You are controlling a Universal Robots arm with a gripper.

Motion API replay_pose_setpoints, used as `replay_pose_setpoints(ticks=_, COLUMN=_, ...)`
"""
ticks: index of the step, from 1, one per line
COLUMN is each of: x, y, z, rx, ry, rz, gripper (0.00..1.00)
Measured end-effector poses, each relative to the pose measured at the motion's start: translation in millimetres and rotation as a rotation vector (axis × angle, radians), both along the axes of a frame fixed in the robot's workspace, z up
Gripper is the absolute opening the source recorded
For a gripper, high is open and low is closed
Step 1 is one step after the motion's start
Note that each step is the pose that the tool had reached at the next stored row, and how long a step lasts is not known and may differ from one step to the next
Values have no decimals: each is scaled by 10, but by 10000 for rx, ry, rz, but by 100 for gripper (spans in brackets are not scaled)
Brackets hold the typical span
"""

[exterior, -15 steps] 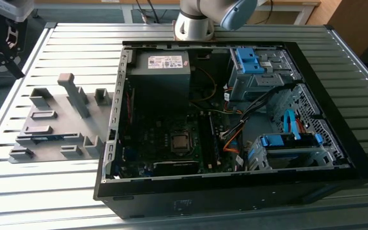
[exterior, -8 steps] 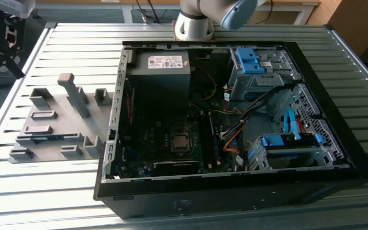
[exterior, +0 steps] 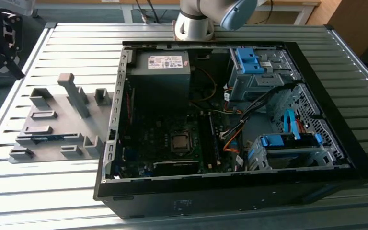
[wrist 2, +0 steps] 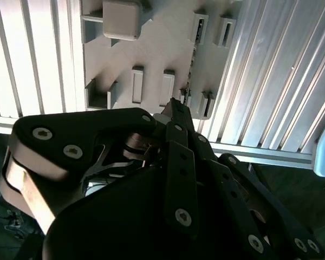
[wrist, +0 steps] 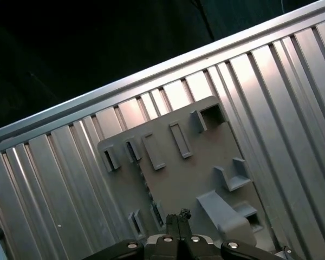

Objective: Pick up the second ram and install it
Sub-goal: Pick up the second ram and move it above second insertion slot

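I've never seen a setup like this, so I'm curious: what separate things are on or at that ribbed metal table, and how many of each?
Open computer case: 1
Grey holder plate: 1
Ram strip standing in the plate: 1
Robot arm: 1
Total: 4

Upright fixture blocks (exterior: pixel 76 100) flank the ram (exterior: pixel 43 139); the space above lies open.
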State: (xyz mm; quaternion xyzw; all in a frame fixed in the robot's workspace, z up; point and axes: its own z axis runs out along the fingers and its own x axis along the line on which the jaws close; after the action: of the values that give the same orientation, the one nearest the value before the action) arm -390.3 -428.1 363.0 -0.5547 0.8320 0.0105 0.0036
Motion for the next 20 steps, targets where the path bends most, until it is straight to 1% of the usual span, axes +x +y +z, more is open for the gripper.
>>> replay_pose_setpoints(ticks=4, x=-6, y=-9, z=-15, rx=1, ry=-9, rz=165, gripper=11)
replay_pose_setpoints(ticks=6, x=-6, y=-12, z=-22, rx=-1, ry=-8, rz=344, gripper=11)
replay_pose_setpoints(ticks=16, x=-6, y=-12, z=-73, rx=1, ry=-9, rz=2100, gripper=11)
replay_pose_setpoints(ticks=18, x=-11, y=-20, z=-84, rx=1, ry=-9, rz=2261, gripper=11)
replay_pose_setpoints(ticks=20, x=-20, y=-24, z=-100, rx=2, ry=-14, rz=2274, gripper=11)
